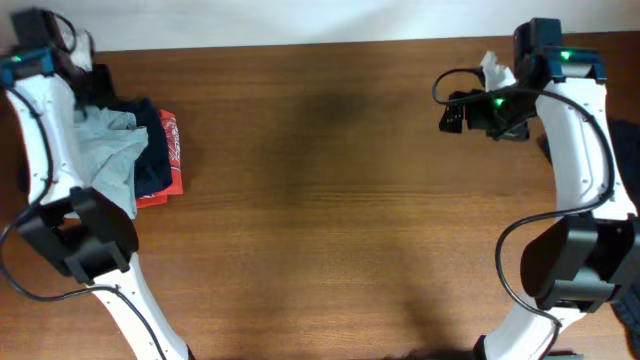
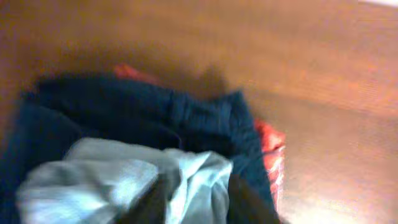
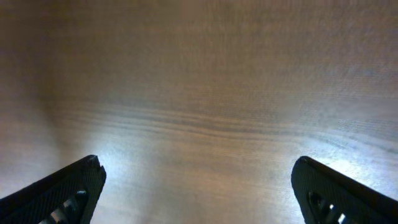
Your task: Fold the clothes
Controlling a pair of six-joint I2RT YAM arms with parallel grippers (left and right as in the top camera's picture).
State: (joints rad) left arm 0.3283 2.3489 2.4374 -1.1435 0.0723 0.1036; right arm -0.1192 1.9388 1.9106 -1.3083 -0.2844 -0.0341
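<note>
Currently: one grey-blue T-shirt (image 1: 105,150) atop one navy garment (image 1: 152,168), one red garment (image 1: 171,138); my right jaws spread, left jaws unclear.

Brown wood-grain table (image 1: 330,200), a pale strip (image 1: 300,20) along its far edge.

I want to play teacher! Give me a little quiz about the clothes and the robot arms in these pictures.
1. True or false: the pale T-shirt lies spread flat in the middle of the table.
2. Which lies directly under the T-shirt? A) a navy garment B) a yellow towel C) a plate
3. Fill in: the right gripper is ____ above bare wood.
Key: 1 false, it sits crumpled on other clothes at one side. 2 A. 3 open.
</note>
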